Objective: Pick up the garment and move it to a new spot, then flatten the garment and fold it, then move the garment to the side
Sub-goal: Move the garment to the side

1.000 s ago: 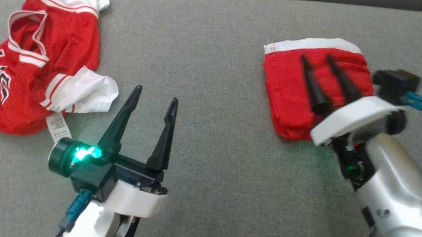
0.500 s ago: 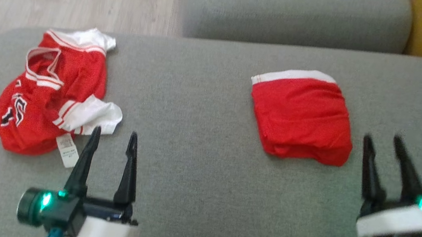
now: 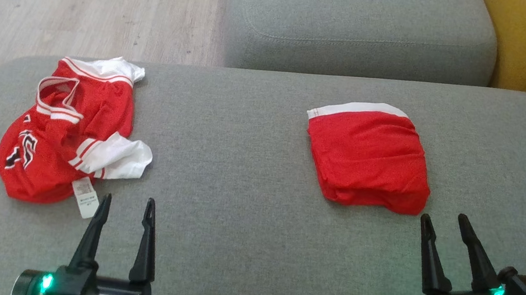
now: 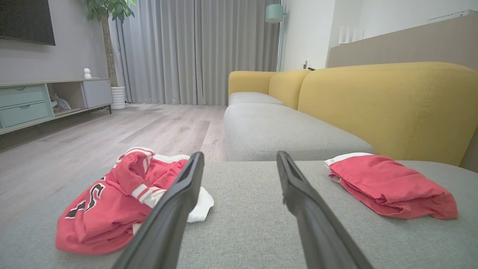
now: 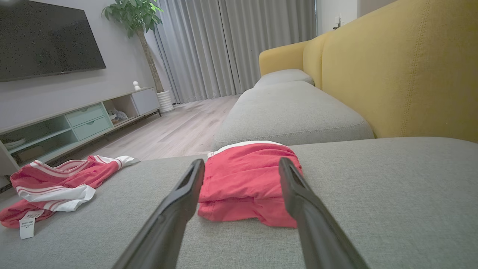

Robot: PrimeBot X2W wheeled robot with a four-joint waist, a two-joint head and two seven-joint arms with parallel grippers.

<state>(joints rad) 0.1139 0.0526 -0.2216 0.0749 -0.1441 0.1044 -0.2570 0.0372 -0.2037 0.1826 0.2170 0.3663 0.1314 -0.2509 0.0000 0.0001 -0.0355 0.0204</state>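
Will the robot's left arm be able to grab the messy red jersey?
Probably yes. The left end effector is open, pointing just beside the crumpled red jersey, with only bare sofa cushion between them.

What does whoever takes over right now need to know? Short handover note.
Left hand: open, empty, above the grey cushion, just in front of the crumpled red jersey.
Right hand: open, empty, just in front of the folded red garment, not touching it.
Done: that garment lies folded in a compact stack on the right part of the cushion, white band at its far edge.
Left: this garment looks finished. The jersey on the left is unfolded, tag showing. If it is next, it needs picking up, flattening, folding and moving aside.
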